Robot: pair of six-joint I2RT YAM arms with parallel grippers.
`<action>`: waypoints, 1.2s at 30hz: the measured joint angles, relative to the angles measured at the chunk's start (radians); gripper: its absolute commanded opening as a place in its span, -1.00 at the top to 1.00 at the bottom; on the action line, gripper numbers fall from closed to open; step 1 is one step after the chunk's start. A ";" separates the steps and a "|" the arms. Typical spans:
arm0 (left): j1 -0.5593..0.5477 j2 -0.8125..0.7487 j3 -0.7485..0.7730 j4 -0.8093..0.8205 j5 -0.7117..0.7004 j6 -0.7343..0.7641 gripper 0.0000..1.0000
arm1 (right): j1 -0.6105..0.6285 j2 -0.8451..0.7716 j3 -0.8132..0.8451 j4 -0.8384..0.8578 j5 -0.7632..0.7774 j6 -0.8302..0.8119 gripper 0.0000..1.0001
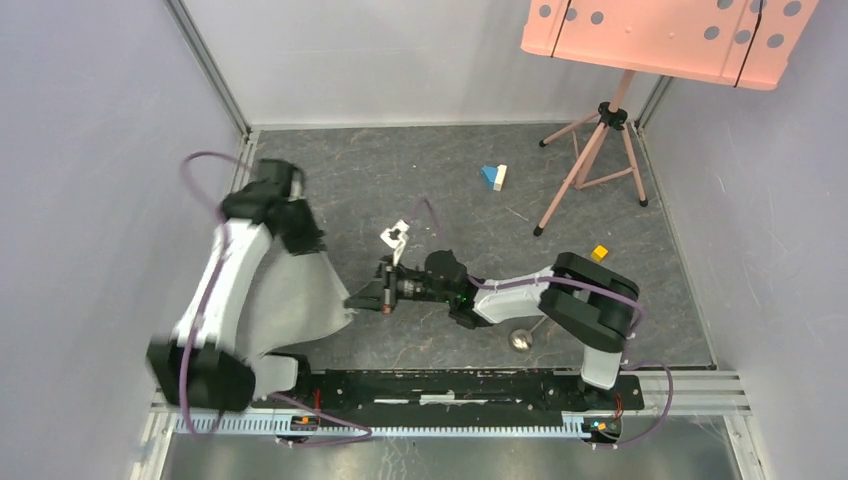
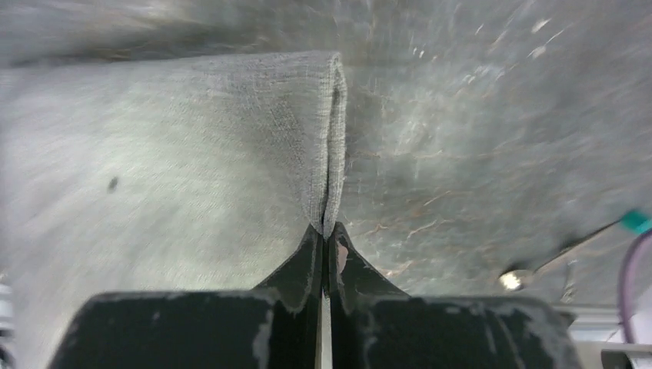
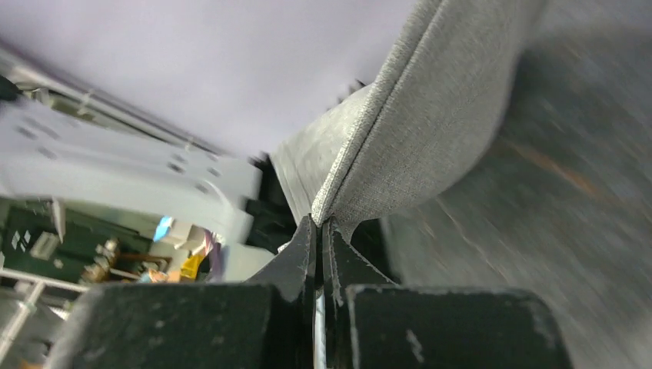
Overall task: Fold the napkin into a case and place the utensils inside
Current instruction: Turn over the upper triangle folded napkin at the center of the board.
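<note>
On the left half of the dark grey mottled table [image 1: 420,170], the light grey rectangular cloth napkin [image 1: 300,295] is drawn between both grippers. Left gripper [image 2: 326,234]: jaws pressed together on a doubled edge of the napkin, the fold running straight away from the tips. Right gripper [image 3: 319,224]: jaws likewise clamped on a hemmed corner, the cloth rising from the tips clear of the table. A shiny silver round-bowled metal spoon [image 1: 521,340] lies on the table beneath the right arm, well apart from the napkin. Small blue and white blocks [image 1: 494,177] and a small orange block [image 1: 599,253] sit farther back. A pink perforated board [image 1: 660,35] on a tripod [image 1: 590,165] stands at the far right corner.
</note>
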 measured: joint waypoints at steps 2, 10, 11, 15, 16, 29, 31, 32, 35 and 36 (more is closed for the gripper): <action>-0.090 0.184 -0.012 0.043 -0.002 0.005 0.95 | -0.048 0.041 -0.105 0.082 -0.011 0.059 0.99; -0.376 0.679 0.043 0.239 0.018 0.002 0.95 | -0.238 0.043 -0.446 0.181 -0.087 0.068 0.99; -0.405 0.703 0.058 0.261 0.021 -0.001 0.95 | -0.254 0.030 -0.471 0.177 -0.090 0.055 0.99; -0.492 0.748 0.103 0.342 0.029 -0.020 0.86 | -0.322 -0.066 -0.553 0.114 -0.113 -0.031 0.69; -0.506 0.755 0.110 0.362 0.032 -0.025 0.77 | -0.332 -0.080 -0.569 0.089 -0.118 -0.063 0.58; -0.492 0.424 -0.003 0.575 0.080 -0.023 -0.56 | -0.391 -0.429 -0.600 -0.494 -0.118 -0.394 -0.57; -0.493 0.266 -0.097 0.611 0.094 -0.024 -0.63 | -0.386 -0.416 -0.568 -0.529 -0.104 -0.407 -0.57; -0.493 0.180 -0.156 0.630 0.102 -0.025 -0.65 | -0.380 -0.400 -0.546 -0.544 -0.096 -0.410 -0.57; -0.493 -0.015 -0.322 0.674 0.134 -0.047 -0.67 | -0.346 -0.350 -0.477 -0.583 -0.045 -0.416 -0.57; -0.493 -0.046 -0.360 0.684 0.144 -0.056 -0.67 | -0.325 -0.337 -0.447 -0.611 -0.008 -0.417 -0.57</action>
